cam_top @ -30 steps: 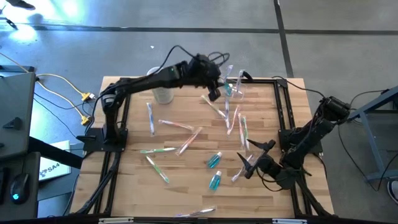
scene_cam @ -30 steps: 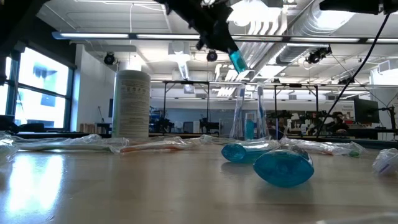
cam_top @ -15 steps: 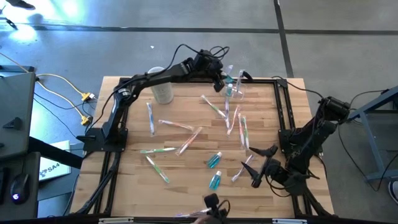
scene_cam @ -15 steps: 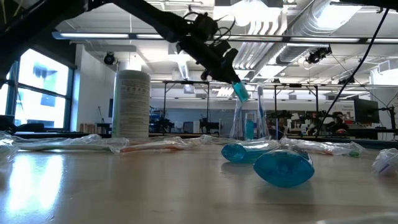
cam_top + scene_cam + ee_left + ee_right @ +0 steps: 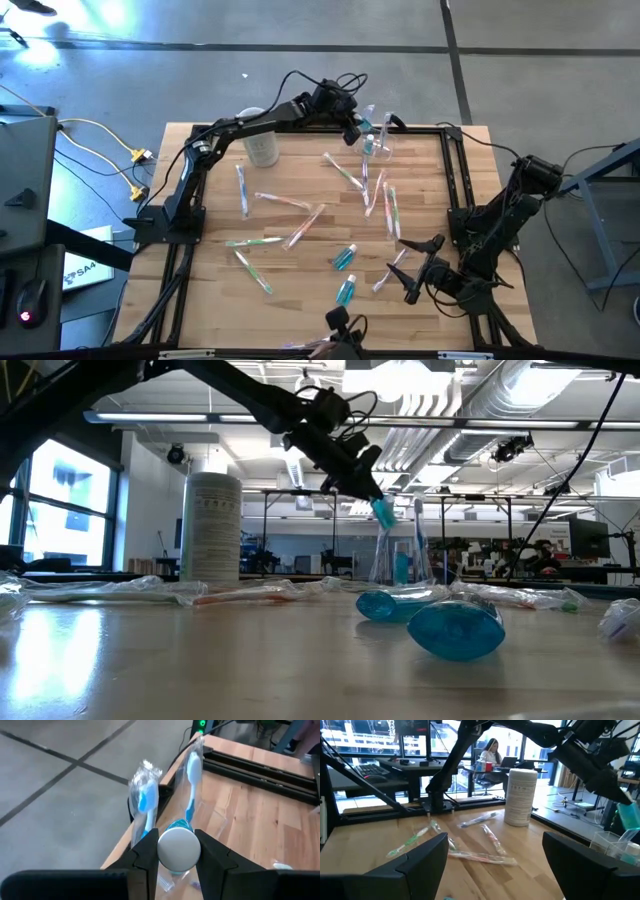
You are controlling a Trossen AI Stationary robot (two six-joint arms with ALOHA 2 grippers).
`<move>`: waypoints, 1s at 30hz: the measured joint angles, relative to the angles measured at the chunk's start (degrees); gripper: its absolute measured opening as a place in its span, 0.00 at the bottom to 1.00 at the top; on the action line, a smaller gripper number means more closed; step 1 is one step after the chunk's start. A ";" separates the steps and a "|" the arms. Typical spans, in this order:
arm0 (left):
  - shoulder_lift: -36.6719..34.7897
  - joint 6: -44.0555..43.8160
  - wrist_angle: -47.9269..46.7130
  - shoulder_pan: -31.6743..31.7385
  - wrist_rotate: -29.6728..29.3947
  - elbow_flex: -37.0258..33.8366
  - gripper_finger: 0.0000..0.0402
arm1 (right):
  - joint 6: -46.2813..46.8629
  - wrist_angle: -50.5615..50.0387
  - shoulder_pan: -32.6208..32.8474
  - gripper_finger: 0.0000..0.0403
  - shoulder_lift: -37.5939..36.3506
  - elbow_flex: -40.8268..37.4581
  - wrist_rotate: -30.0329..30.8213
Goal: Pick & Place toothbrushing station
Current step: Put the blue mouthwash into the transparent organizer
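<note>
The toothbrushing station is a clear box at the table's far right, also in the low view, with two wrapped blue toothbrushes standing in it. My left gripper reaches out over it, slanting down, shut on a small teal bottle with a white cap. The bottle hangs right at the station's top. My right gripper waits open at the near right, level, with nothing between its fingers. My left gripper pinches the teal bottle at its white-capped end between its two fingers. The fingers slant down from the table's left. The bottle's teal body points on past the fingertips, tilted, lifted clear of the table, beside the standing toothbrushes.
Two more teal bottles lie near the table's middle front. Several wrapped toothbrushes are scattered over the wood. A whitish cylindrical container stands at the far left. A dark thing shows at the near edge.
My left gripper has carried the teal bottle down and toward the far right, to the station's top, then held still. My right gripper has shifted a little toward the near edge. The dark thing has come in at the near edge.
</note>
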 joint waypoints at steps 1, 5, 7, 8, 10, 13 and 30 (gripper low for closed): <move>0.00 -0.24 -0.32 0.00 0.20 0.00 0.22 | -0.56 0.02 -0.10 0.78 0.00 0.00 0.00; 0.38 -0.33 -0.71 -0.46 0.17 0.00 0.22 | -1.57 -0.01 -0.82 0.78 0.00 0.00 0.00; 0.67 -0.36 -0.54 -0.77 0.26 0.00 0.22 | -2.38 -0.03 -0.93 0.78 0.00 0.00 0.01; 0.79 -0.36 -1.02 -0.87 0.34 -0.02 0.22 | -2.67 -0.02 -0.96 0.78 0.00 0.00 0.04; 1.88 -0.35 0.17 -1.38 0.01 0.13 0.22 | -3.46 0.00 -0.91 0.78 0.00 0.00 0.01; 2.96 -0.34 -1.14 -1.53 -0.37 -0.12 0.22 | -3.70 0.02 -0.89 0.78 0.00 0.00 0.00; 4.50 -0.78 -0.03 -1.11 -4.60 0.00 0.22 | -3.07 0.02 -0.89 0.78 0.00 0.00 -0.58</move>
